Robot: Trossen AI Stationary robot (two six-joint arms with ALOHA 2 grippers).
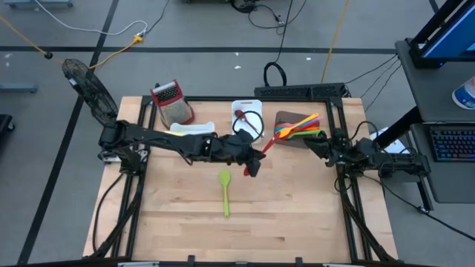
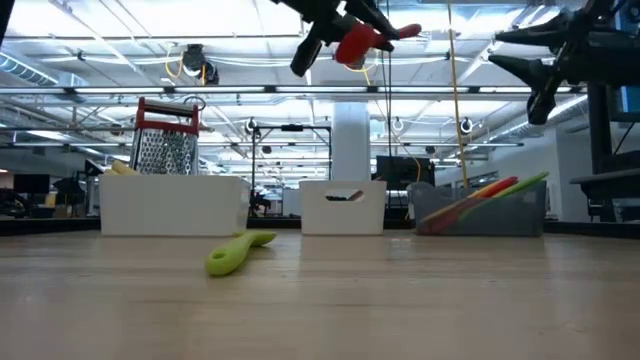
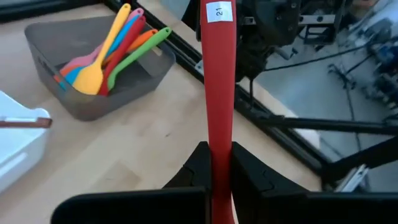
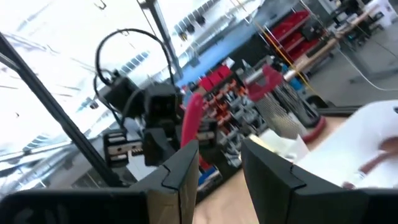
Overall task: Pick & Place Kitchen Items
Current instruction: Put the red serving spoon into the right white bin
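My left gripper (image 1: pixel 254 160) is over the middle of the table, high above it, shut on a red utensil (image 1: pixel 266 144). The same gripper (image 2: pixel 335 30) shows at the top of the low view. A green utensil (image 1: pixel 225 191) lies flat on the table nearer the front edge; it also shows in the low view (image 2: pixel 236 250). Several coloured utensils (image 1: pixel 298 126) lie in a grey tray (image 1: pixel 285 138) at the far right. My right gripper (image 1: pixel 315 143) is open and empty, in the air beside that tray. My left gripper pinches the red utensil's handle (image 3: pixel 217 140) between its two fingers (image 3: pixel 252 177). The handle runs along the fingers and sticks out ahead of them toward the grey tray, its labelled end (image 3: pixel 217 11) free. The utensil is lifted well clear of the table.
A red-topped metal grater (image 1: pixel 171 102) stands at the far left beside a white tray (image 1: pixel 191 127). Another white tray (image 1: pixel 247 113) stands at the far middle. The black frame rail (image 1: pixel 343 178) runs along the table's right edge. Bare wood lies toward the near edge.
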